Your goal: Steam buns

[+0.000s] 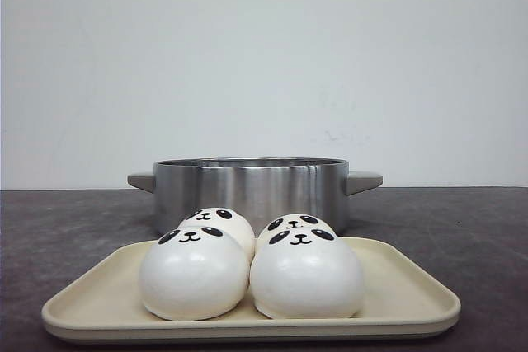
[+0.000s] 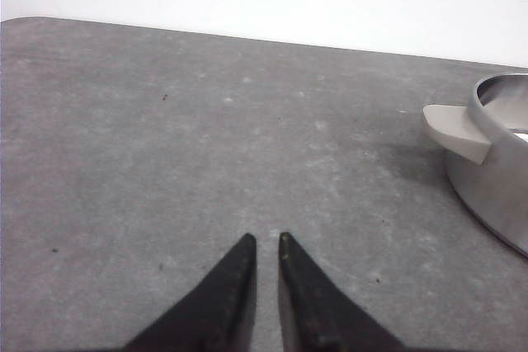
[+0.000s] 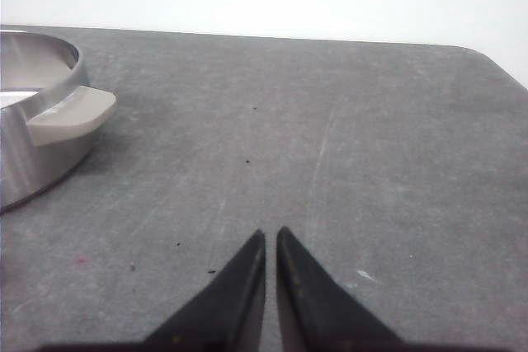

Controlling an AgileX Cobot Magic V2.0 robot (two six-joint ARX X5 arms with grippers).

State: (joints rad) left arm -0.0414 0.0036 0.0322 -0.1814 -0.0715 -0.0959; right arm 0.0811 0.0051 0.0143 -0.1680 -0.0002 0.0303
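Note:
Several white panda-faced buns sit close together on a beige tray (image 1: 404, 307) at the front of the table: a front-left bun (image 1: 193, 274), a front-right bun (image 1: 306, 275), and behind them a back-left bun (image 1: 219, 222) and a back-right bun (image 1: 295, 223). Behind the tray stands a steel pot (image 1: 252, 183) with beige handles. Neither gripper shows in the front view. My left gripper (image 2: 267, 239) hangs shut over bare table, the pot (image 2: 499, 162) off to one side. My right gripper (image 3: 271, 232) is also shut and empty, with the pot (image 3: 37, 125) to its other side.
The grey table top (image 1: 478, 237) reaches back to a white wall. The pot's beige handles (image 2: 458, 131) (image 3: 73, 113) stick out on either side. The table's far corner edge (image 3: 495, 63) shows in the right wrist view.

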